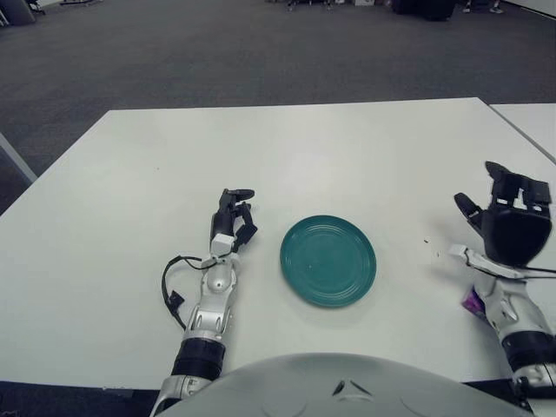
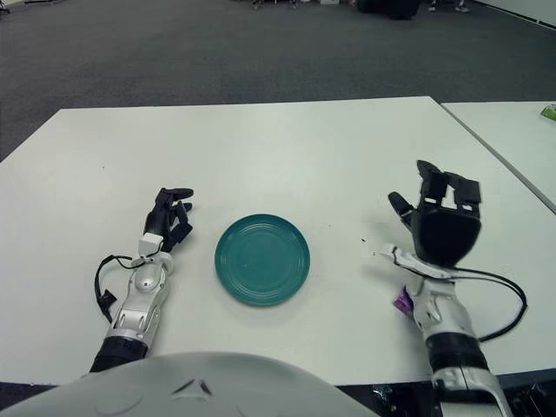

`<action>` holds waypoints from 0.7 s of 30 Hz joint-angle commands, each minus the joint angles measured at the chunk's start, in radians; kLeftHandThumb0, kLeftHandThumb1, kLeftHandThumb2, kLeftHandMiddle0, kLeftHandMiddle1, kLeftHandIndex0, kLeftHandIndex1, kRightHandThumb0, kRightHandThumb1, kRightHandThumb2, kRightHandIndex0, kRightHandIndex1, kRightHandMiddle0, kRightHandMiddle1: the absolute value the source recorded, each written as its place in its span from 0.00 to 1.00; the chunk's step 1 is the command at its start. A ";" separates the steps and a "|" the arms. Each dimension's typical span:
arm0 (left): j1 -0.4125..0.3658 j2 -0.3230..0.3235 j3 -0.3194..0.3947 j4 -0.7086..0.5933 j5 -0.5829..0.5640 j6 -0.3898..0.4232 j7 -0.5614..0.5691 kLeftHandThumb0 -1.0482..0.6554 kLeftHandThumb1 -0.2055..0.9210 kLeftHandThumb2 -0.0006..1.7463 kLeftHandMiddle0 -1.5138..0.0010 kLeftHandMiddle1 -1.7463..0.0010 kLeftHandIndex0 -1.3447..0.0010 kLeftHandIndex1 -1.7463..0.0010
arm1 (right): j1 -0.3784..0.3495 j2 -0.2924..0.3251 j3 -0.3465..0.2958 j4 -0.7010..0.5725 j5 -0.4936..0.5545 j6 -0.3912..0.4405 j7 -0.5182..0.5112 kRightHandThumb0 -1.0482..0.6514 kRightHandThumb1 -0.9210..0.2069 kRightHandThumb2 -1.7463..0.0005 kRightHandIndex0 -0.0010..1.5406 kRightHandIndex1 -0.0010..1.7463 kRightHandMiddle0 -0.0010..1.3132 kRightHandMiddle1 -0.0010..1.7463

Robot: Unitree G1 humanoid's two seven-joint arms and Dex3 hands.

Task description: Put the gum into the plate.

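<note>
A teal plate (image 1: 328, 261) sits on the white table (image 1: 287, 156) near the front middle. The gum (image 2: 402, 301) is a small purple pack at the table's front right, mostly hidden behind my right wrist. My right hand (image 2: 441, 217) is raised above the table just beyond the gum, palm away, fingers spread, holding nothing. My left hand (image 1: 234, 217) shows left of the plate, fingers loosely curled and holding nothing.
A second white table (image 2: 512, 130) stands to the right across a narrow gap, with a small green item (image 2: 548, 110) at its far edge. A black cable (image 1: 171, 282) loops beside my left forearm. Dark carpet lies beyond.
</note>
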 commanded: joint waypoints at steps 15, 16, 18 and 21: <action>0.015 -0.040 -0.024 -0.008 0.022 0.023 0.039 0.21 1.00 0.57 0.82 0.36 0.79 0.29 | -0.047 0.166 0.244 0.189 0.008 0.110 0.091 0.18 0.01 0.78 0.21 0.43 0.00 0.58; 0.018 -0.043 -0.028 -0.015 0.026 0.032 0.044 0.21 1.00 0.57 0.82 0.36 0.79 0.29 | -0.057 0.166 0.253 0.193 0.008 0.116 0.102 0.18 0.01 0.78 0.21 0.43 0.00 0.58; 0.022 -0.048 -0.035 -0.025 0.032 0.045 0.053 0.22 1.00 0.56 0.82 0.35 0.80 0.28 | -0.073 0.165 0.266 0.200 0.010 0.125 0.119 0.18 0.01 0.79 0.21 0.44 0.00 0.59; 0.023 -0.051 -0.042 -0.028 0.036 0.055 0.063 0.22 1.00 0.56 0.82 0.33 0.80 0.28 | -0.105 0.162 0.284 0.227 0.015 0.134 0.144 0.18 0.02 0.79 0.21 0.44 0.00 0.59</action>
